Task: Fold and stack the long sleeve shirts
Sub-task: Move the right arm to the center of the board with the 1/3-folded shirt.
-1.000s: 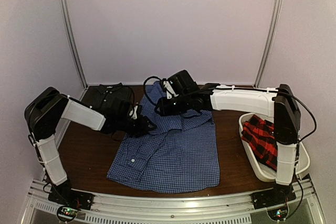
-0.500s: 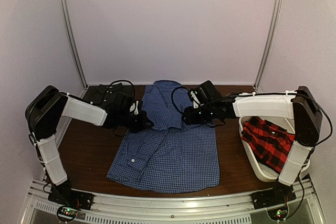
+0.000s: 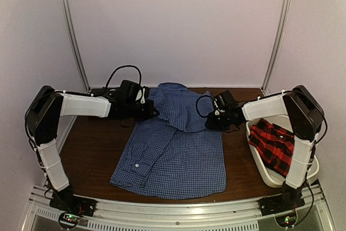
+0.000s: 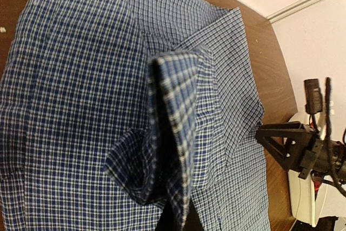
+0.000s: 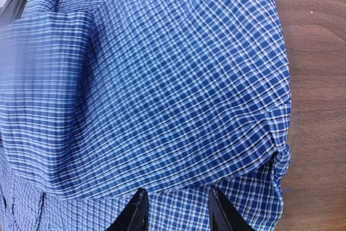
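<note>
The blue gingham shirt (image 3: 175, 152) lies flat mid-table, its top part folded over into a raised flap (image 3: 181, 109). My left gripper (image 3: 147, 111) is shut on the shirt's far left edge; in the left wrist view a pinched ridge of cloth (image 4: 175, 133) rises and hides the fingers. My right gripper (image 3: 213, 118) is at the shirt's right edge, open, its fingertips (image 5: 139, 206) apart just over the cloth (image 5: 162, 79). The red-and-black plaid shirt (image 3: 273, 144) lies in the tub. The dark charcoal shirt (image 3: 98, 94) is at the back left, mostly hidden by my left arm.
The white plastic tub (image 3: 259, 171) stands at the right edge of the table. Brown table (image 3: 89, 155) shows left of the blue shirt. Walls and metal posts close in the back and sides. My right arm (image 4: 303, 144) shows in the left wrist view.
My right gripper has moved right from the shirt's middle to its right edge. My left gripper has moved toward the back with the cloth. The shirt's top part is now narrower.
</note>
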Robot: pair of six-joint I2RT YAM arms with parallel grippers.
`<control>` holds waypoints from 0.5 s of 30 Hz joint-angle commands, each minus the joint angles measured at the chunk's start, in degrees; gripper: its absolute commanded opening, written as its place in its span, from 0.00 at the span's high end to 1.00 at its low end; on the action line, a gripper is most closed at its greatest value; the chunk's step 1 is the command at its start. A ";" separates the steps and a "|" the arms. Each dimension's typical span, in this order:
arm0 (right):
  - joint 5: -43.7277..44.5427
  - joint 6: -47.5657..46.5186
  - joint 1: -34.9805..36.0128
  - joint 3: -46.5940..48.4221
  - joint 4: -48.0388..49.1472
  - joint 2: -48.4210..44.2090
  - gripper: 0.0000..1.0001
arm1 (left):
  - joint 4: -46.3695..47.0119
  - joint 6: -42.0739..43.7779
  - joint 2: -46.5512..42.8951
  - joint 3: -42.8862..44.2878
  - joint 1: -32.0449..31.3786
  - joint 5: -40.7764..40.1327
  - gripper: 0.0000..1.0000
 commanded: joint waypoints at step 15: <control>-0.93 -5.04 -9.54 14.31 -3.09 13.42 0.62 | -8.81 7.85 5.31 17.50 0.72 -1.58 1.00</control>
